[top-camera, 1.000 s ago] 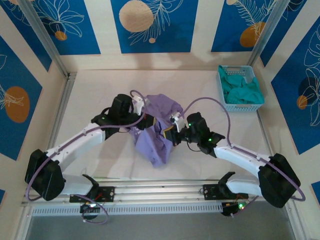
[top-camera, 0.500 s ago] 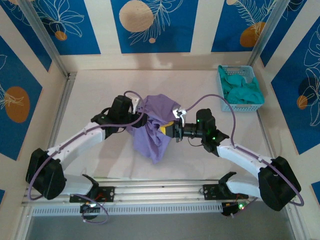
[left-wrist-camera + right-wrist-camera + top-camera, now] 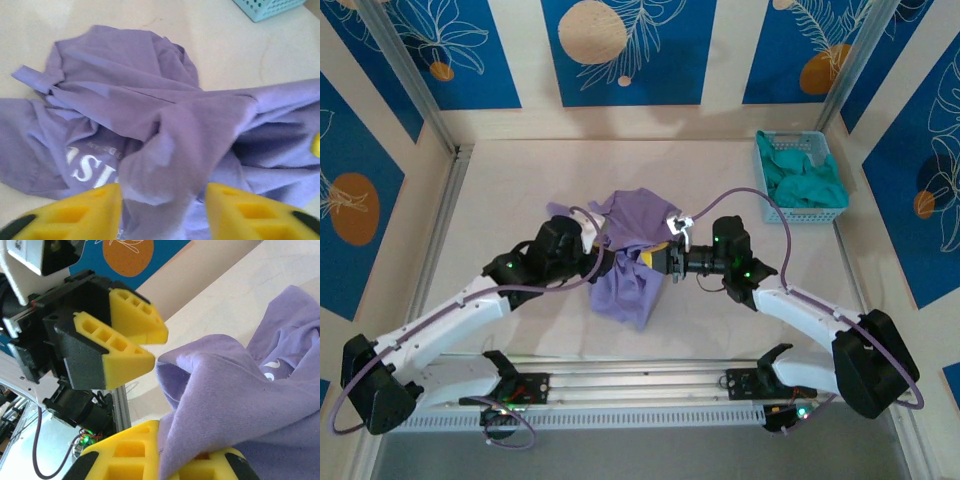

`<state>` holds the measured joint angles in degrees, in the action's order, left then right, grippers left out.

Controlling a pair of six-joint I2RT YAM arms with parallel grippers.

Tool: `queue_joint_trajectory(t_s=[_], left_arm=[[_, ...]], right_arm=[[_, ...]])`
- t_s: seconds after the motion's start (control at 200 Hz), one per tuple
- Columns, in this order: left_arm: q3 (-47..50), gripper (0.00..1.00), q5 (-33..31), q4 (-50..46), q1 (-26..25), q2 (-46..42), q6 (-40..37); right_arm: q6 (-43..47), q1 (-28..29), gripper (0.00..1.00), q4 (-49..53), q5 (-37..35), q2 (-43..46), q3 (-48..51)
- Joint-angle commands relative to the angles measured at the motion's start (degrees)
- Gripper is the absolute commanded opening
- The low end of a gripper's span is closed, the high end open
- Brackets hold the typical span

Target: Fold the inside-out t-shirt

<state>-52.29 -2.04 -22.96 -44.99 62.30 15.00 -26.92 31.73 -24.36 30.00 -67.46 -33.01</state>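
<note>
Plainly nothing is folded yet: the inside-out t-shirt lies bunched on the table. Your right tool is clamped on its cloth, your left tool stands apart at a raised ridge; flattening and folding remain.

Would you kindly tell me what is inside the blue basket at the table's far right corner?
Crumpled teal-green cloth fills the basket; its floor and anything beneath the cloth are covered.
</note>
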Motion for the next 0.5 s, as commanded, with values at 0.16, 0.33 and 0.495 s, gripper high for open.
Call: queue_joint_trajectory(t_s=[0.16,0.33,0.495], left_arm=[[1.86,0.28,11.60,5.75,-1.99,1.24,-2.26],[0.13,0.50,-4.43,1.70,-1.63,4.74,-3.04],[-0.76,0.61,-1.20,3.56,0.62,8.51,-4.25]], right_arm=[[-0.65,-0.96,0.00,5.02,0.51,-0.21,-3.68],[0.87,-1.66,0.00,6.29,2.46,0.45,-3.74],[3.76,-2.58,0.00,8.95,3.78,1.91,-4.10]])
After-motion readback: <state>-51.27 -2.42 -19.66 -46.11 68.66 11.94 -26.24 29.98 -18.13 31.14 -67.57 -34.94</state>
